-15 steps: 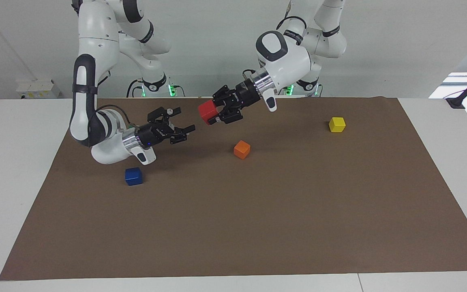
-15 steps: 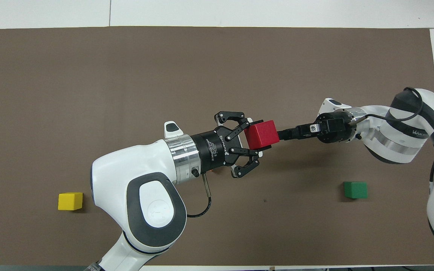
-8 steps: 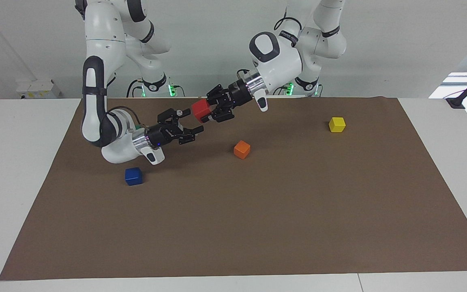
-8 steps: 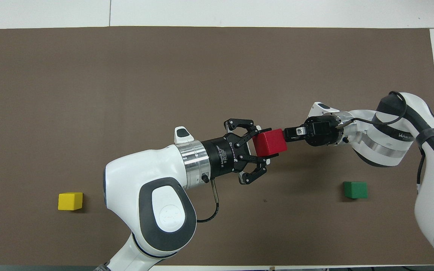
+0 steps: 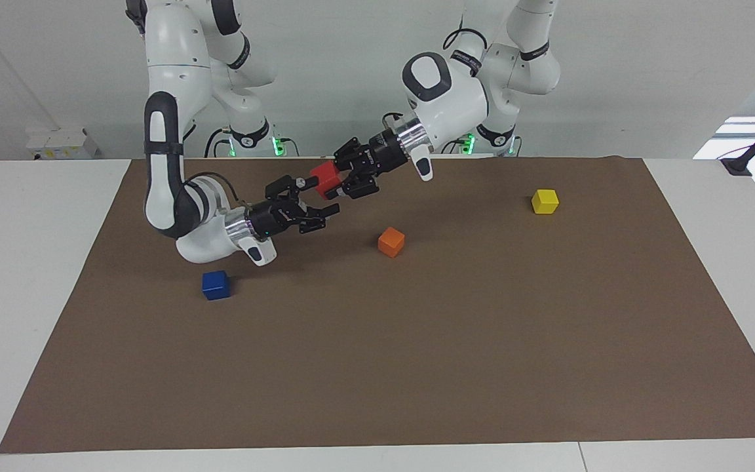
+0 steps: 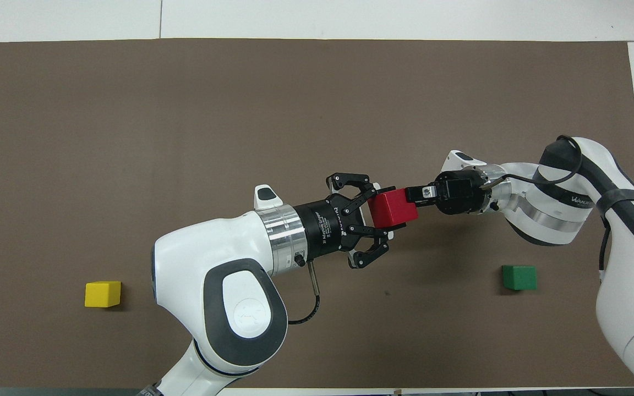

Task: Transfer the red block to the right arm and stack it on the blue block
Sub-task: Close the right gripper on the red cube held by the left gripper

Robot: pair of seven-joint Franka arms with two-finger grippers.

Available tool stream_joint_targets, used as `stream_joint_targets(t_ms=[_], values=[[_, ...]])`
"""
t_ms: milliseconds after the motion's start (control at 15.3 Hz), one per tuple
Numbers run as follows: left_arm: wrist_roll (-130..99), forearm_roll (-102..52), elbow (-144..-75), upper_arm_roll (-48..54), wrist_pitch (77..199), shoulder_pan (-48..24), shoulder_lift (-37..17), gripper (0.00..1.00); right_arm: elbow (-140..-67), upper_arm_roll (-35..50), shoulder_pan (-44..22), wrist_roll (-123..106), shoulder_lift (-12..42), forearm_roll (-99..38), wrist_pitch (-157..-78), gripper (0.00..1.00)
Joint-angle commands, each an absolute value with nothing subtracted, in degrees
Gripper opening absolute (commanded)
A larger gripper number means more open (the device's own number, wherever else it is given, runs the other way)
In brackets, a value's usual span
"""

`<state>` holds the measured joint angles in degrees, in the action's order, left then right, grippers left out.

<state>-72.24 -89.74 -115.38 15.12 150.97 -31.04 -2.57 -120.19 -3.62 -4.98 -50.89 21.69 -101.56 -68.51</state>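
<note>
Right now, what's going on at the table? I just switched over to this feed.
A handover is under way in the air. The left gripper holds the red block above the brown mat. The right gripper is open, with its fingers reaching around the red block but not yet closed on it. The blue block sits on the mat at the right arm's end, with nothing stacked on it.

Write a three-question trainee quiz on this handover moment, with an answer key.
1. Which gripper holds the red block?
2. True or false: the right gripper has closed on the red block.
3. Which cube lies nearest the blue block: A) the orange cube, B) the yellow cube?

Key
1. The left gripper, its fingers shut on the block, up in the air over the brown mat.
2. False: its fingers are open at the block.
3. A.
</note>
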Motion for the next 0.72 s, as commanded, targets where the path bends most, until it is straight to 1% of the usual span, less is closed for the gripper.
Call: stream_joint_targets(t_ms=[0,393,655], values=[[-71.98,-90.35,-114.87,14.50,151.53,-32.17,-2.64,0.00,-121.29,-3.60,-5.27,-52.65,20.92,-102.83,-69.35,1.00],[-70.67,-90.35,-115.05,14.50,151.35,-32.17,-2.81,0.00,-121.20,-3.60,-4.75,-51.51,19.34,-102.83,-68.73,1.00],[-70.66,-90.35,-115.14,14.50,151.35,-32.17,-2.81,0.00,-121.20,-3.60,-4.66,-51.50,19.34,-102.92,-68.73,1.00]])
